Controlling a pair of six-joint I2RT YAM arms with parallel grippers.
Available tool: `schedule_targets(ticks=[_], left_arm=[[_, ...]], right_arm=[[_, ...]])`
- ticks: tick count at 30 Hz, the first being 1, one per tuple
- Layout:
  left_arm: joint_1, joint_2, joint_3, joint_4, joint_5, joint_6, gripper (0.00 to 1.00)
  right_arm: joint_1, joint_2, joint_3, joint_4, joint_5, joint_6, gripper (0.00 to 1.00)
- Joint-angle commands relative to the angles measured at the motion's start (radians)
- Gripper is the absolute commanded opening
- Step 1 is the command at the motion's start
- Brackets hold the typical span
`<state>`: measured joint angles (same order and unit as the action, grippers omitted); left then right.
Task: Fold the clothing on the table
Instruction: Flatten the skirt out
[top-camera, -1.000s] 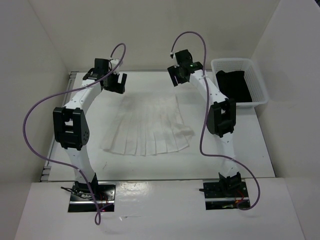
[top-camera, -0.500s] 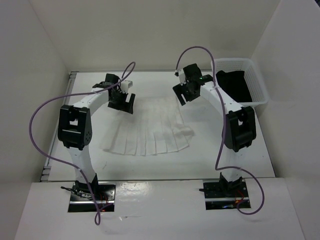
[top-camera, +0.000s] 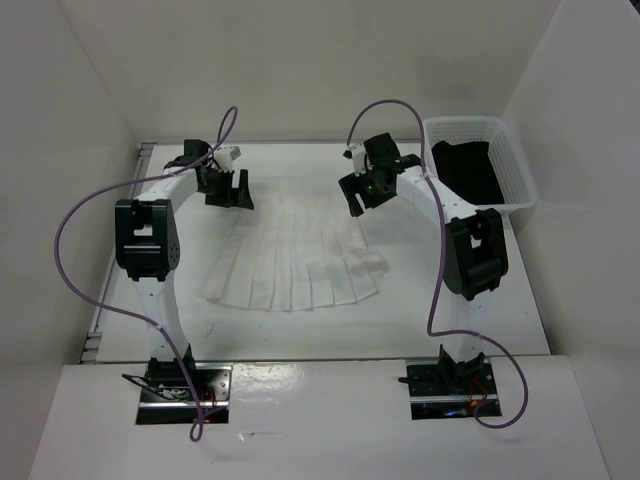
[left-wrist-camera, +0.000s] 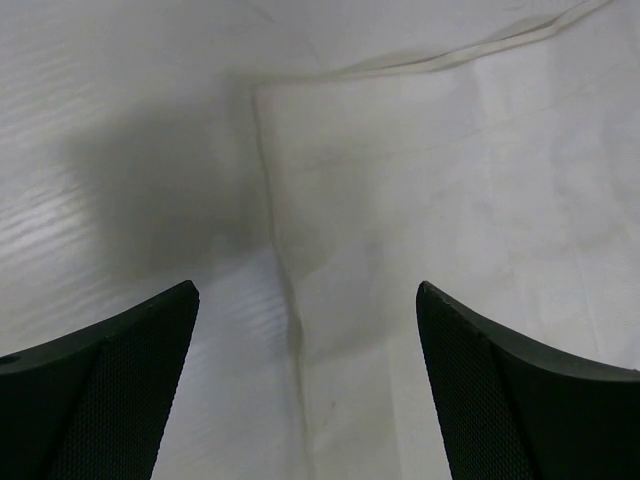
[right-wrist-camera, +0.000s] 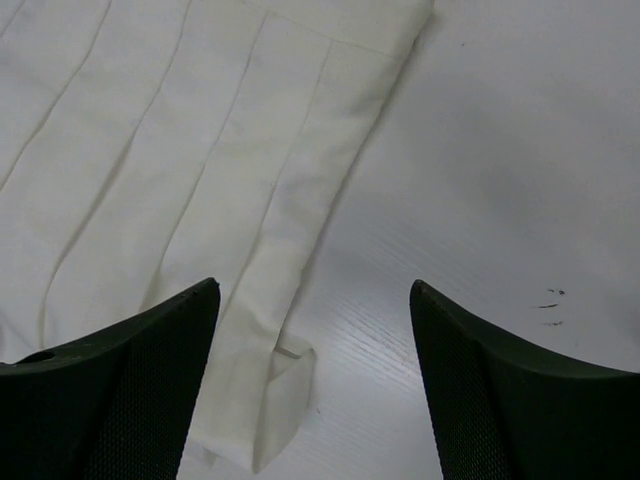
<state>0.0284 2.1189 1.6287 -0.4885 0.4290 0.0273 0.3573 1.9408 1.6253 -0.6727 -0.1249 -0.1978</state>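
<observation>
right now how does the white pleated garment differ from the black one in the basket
Colour: the white pleated garment is pale, the black garment dark.
Pose: the white one lies spread in a fan on the table; the black one is bunched inside the basket.
Surface: the white one shows long parallel pleats; the black one shows no detail.
Both are soft cloth, lying loose.
</observation>
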Motion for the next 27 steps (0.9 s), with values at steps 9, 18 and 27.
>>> schedule_targets(ticks=[9, 18, 27], left_arm=[[0.011, 0.199, 0.207, -0.093, 0.263, 0.126, 0.9], [0.03, 0.293, 0.309, -0.156, 0.335, 0.146, 0.71], [0.03, 0.273, 0.243, -0.145, 0.37, 0.155, 0.45]], right_arm=[[-0.001, -0.013, 0.039, 0.022, -0.03, -0.012, 0.81], [-0.001, 0.006, 0.06, 0.004, -0.021, -0.012, 0.81], [-0.001, 0.006, 0.051, 0.004, -0.021, -0.012, 0.81]])
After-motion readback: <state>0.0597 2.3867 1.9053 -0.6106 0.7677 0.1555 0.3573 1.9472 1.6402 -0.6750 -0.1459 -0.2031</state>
